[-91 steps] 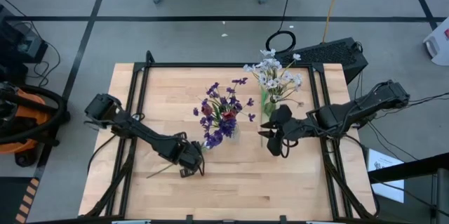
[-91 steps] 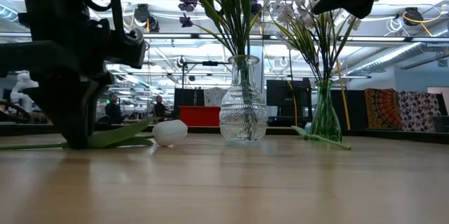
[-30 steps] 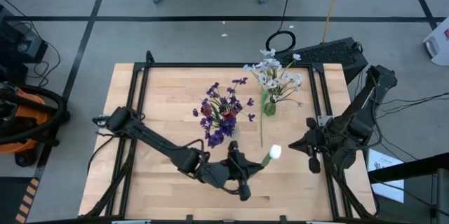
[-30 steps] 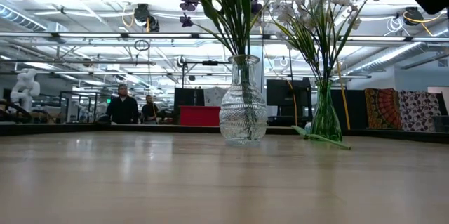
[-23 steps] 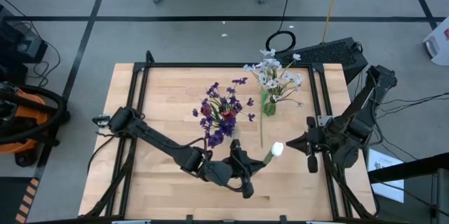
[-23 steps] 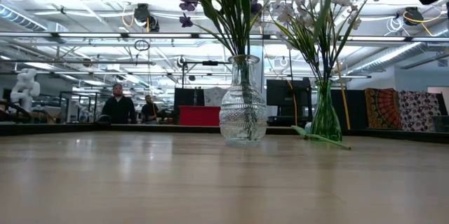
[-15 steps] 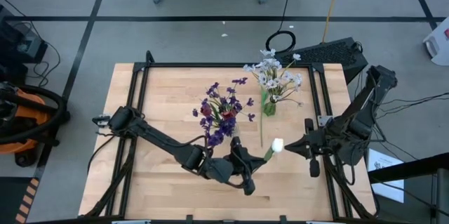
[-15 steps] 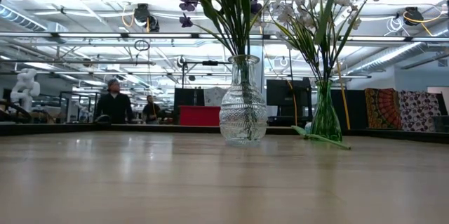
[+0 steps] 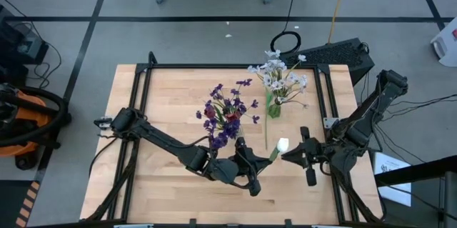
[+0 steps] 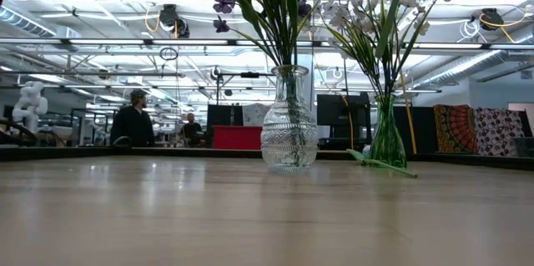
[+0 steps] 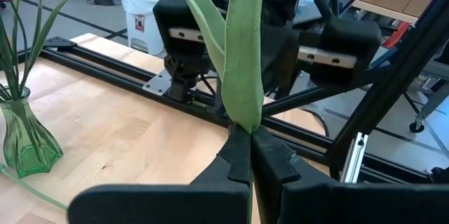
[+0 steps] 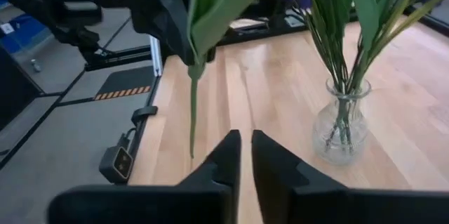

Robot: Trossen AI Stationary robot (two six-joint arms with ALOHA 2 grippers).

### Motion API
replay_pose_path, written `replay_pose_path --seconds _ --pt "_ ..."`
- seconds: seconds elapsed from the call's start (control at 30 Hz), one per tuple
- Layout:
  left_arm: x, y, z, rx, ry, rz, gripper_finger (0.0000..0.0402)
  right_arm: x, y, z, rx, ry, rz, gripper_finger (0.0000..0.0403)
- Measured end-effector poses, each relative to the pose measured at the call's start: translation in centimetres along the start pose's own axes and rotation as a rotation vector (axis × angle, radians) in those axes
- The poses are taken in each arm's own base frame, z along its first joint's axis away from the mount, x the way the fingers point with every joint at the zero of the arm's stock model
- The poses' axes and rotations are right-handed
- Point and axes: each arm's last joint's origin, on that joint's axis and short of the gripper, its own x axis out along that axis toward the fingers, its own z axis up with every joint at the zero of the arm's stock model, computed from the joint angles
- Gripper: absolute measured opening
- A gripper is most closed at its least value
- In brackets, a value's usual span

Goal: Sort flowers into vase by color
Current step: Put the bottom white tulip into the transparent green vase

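White tulip [image 9: 283, 144] stem clamped in left gripper [image 9: 251, 165]; right gripper [image 9: 291, 156] near.

Left wrist view: tulip [image 11: 242, 48] bud cut off at frame edge (leaves only). Low view: both bouquets [image 10: 275, 7] cropped above; neither gripper visible beyond one dark corner.

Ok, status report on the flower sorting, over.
Left pincer shut on white tulip, held above table. Right pincer close beside the bloom, not gripping. Clear vase and green vase nearby.
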Motion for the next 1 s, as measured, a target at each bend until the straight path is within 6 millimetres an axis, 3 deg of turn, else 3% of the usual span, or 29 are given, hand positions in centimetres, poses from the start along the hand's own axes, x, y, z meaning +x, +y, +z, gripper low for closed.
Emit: replay_pose_path --seconds 0.3,0.43,0.6,1.0 --pt "0.0 0.0 0.0 0.000 0.001 0.000 0.0000 0.8 0.3 0.4 0.018 -0.031 0.020 0.0144" --pt "0.0 -0.1 0.2 -0.012 -0.015 -0.006 0.0000 0.9 0.9 1.0 -0.006 -0.090 0.052 0.0178" --pt "0.1 0.0 0.3 -0.018 -0.026 0.000 0.0000 1.3 1.2 1.0 -0.023 -0.112 0.057 0.0190" --pt "0.0 0.0 0.5 -0.029 -0.041 -0.007 0.0000 2.7 1.5 2.2 0.019 -0.204 0.100 0.0173"
